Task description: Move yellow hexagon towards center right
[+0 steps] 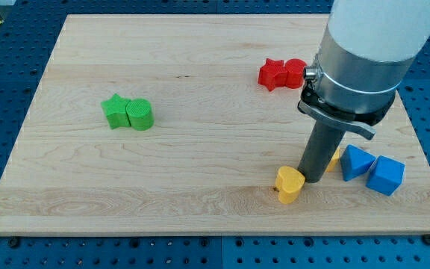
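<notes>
Camera view: a small yellow hexagon (335,158), mostly hidden behind the rod, is seen near the board's lower right, beside a blue block (356,162). My tip (311,178), gripping nothing, rests just left of it. It is judged light, rigid, easily slid; its left face should be pushed.

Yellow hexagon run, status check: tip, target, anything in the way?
My tip down beside the yellow heart, on its right. Yellow hexagon mostly hidden behind the rod. Blue blocks crowd its right side.
</notes>
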Controlling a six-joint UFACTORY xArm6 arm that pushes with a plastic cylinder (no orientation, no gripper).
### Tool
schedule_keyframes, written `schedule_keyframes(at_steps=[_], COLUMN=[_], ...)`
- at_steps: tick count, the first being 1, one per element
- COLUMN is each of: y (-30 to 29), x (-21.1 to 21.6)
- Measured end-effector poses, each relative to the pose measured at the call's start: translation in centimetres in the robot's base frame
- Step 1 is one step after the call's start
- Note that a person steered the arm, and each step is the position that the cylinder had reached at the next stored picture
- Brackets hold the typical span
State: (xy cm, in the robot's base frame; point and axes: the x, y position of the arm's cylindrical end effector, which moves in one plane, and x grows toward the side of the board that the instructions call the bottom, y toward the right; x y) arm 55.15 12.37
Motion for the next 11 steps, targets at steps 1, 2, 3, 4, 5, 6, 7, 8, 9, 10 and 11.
schedule_keyframes(at_steps=[1,2,3,4,5,6,7,8,9,10,11], y=[0.2,0.2,0.2,0.2,0.6,2.2,3.6,3.6,4.2,6.1,7.4], x=[0.0,-0.5,-2.3,-2.6,-2.1,-0.9,-1.7,-4.0,-4.9,-4.5,-4.1])
